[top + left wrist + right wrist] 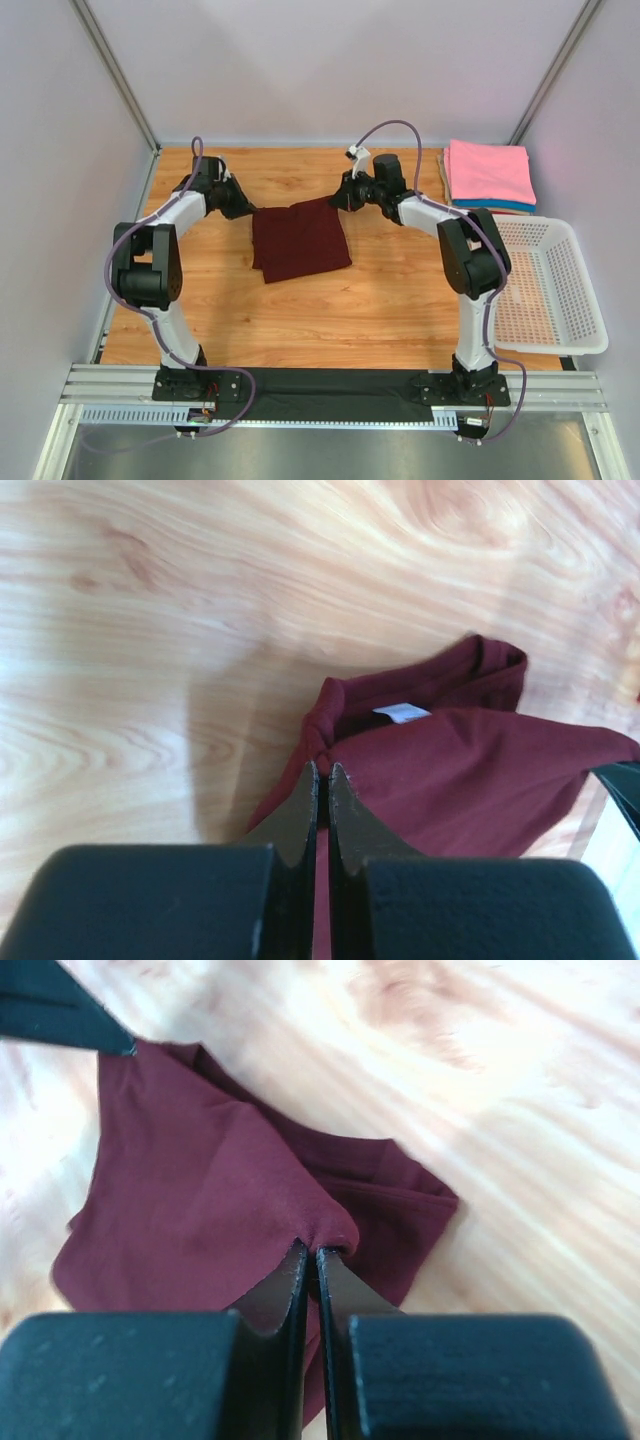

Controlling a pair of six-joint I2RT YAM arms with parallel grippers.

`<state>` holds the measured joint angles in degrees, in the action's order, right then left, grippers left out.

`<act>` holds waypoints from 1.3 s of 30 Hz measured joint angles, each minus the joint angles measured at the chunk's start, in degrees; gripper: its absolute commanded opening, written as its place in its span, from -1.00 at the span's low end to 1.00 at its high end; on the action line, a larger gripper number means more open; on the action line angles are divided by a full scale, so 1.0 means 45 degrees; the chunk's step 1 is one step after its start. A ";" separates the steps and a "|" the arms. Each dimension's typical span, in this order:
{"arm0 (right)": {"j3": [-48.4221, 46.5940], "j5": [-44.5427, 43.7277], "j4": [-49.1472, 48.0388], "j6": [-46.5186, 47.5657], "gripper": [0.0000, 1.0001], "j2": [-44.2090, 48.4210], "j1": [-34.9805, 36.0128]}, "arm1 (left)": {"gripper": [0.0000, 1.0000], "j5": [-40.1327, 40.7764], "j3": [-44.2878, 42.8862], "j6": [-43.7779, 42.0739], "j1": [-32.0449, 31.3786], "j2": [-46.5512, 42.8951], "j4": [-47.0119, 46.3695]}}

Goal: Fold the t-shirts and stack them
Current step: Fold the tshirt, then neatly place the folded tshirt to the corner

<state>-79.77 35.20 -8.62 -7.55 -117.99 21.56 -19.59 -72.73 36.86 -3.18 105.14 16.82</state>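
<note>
- Wooden table (350, 310), enclosed by pale panels, carries one maroon t-shirt (300, 240) at centre, one folded stack (488, 172) at the far right corner, and one white basket (560, 290) at the right edge.
- Only the top view shows the stack: pink over blue, tan at its left edge.
- Only the left wrist view shows the white neck label (402, 713).
- Jaws of left gripper (320, 772): closed, pinching the maroon t-shirt's far left corner.
- Jaws of right gripper (310, 1253): closed, pinching its far right corner, where the cloth puckers.
</note>
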 measured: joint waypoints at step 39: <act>0.0646 0.0544 0.5406 -0.0554 0.15 -0.0019 -0.0233 | -0.25 -0.0709 -0.1841 -0.0772 -0.0049 0.1112 0.1525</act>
<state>-76.86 37.65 15.70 -10.04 -118.08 20.51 -22.79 -81.01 33.39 -3.40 110.15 23.68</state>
